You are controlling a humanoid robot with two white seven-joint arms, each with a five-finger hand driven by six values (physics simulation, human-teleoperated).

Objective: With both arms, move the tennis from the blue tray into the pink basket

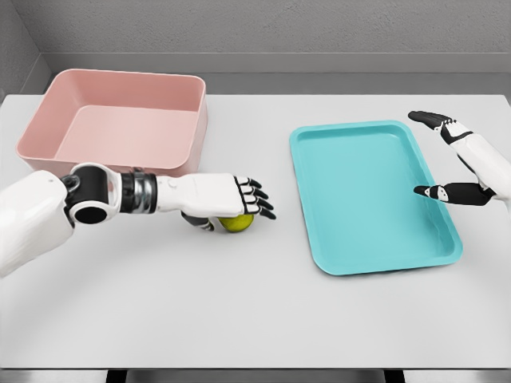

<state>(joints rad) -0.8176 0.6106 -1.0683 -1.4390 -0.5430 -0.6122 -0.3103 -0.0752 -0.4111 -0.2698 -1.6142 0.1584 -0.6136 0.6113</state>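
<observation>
Between basket (120,120) and tray (371,195), a ball (236,223) is under the left hand (231,199), not yet gripped; the right hand (459,159) is held open at far right.

I see a white table (239,319) under even light, with a grey wall (279,28) behind it and at left.

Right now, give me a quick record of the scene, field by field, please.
ball: yellow-green tennis ball on the table, between basket and tray
left hand: over the ball, fingers not closed on it
right hand: open, above the tray's right edge, holding nothing
tray: blue, right of centre, nothing in it
basket: pink, far left, nothing inside
</observation>
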